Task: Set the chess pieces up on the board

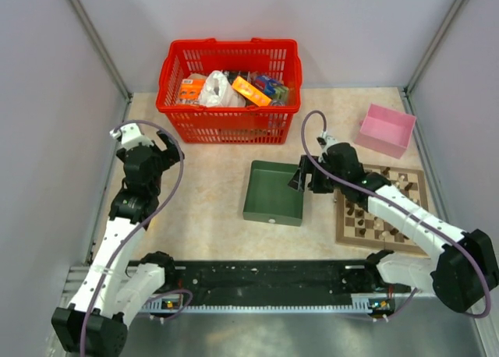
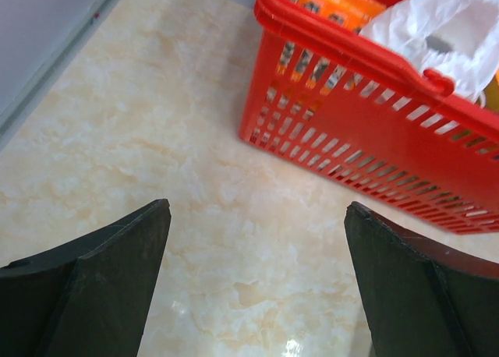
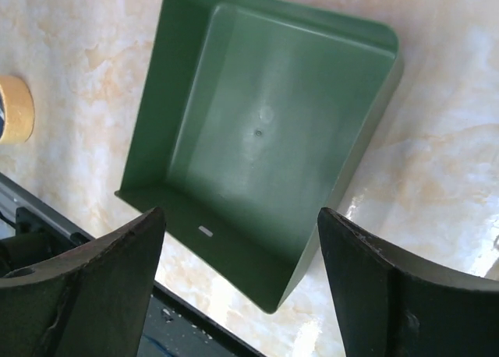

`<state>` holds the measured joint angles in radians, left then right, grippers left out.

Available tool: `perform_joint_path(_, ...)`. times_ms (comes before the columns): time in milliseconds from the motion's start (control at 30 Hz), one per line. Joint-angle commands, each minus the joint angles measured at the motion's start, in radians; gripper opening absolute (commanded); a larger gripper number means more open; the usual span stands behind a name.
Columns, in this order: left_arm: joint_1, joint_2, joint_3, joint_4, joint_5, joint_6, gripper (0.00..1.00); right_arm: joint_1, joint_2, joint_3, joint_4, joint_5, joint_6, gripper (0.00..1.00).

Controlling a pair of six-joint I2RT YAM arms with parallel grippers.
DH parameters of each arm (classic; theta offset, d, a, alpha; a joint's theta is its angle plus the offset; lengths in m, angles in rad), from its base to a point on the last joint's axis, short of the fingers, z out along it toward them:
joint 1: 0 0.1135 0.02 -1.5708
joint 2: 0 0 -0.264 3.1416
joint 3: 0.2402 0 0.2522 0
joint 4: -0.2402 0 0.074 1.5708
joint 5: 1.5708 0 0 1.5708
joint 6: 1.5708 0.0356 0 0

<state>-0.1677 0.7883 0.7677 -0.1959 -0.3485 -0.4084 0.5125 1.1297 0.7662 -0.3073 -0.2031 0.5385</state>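
The board (image 1: 419, 187) lies at the right of the table, partly under my right arm. Several dark and pale chess pieces (image 1: 360, 213) stand on its squares. My right gripper (image 1: 299, 179) is open and empty, hanging over the right edge of the green tray (image 1: 273, 193), left of the board. In the right wrist view the empty green tray (image 3: 257, 131) fills the space between my spread fingers (image 3: 374, 279). My left gripper (image 1: 165, 145) is open and empty at the far left, above bare tabletop beside the red basket (image 2: 374, 100). No chess piece shows in either wrist view.
A red basket (image 1: 230, 88) with packets and a white bag stands at the back centre. A pink box (image 1: 386, 129) sits at the back right, behind the board. A roll of tan tape (image 3: 14, 109) lies beside the tray in the right wrist view. Grey walls enclose the table.
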Motion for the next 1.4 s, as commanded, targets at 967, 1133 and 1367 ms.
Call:
perform_joint_path(967, 0.004, -0.100, 0.008, -0.079, -0.070, -0.009, 0.99, 0.389, 0.855, 0.562, 0.264, 0.099, 0.267, 0.77)
perform_joint_path(1133, 0.005, -0.100, 0.036, -0.112, -0.081, -0.021, 0.99, 0.460, 0.949, 0.697, 0.290, 0.105, 0.322, 0.80)
perform_joint_path(1367, 0.007, -0.095, 0.051, -0.119, -0.052, -0.041, 0.99, 0.442, 0.753, 0.609, 0.275, 0.189, 0.210, 0.86)
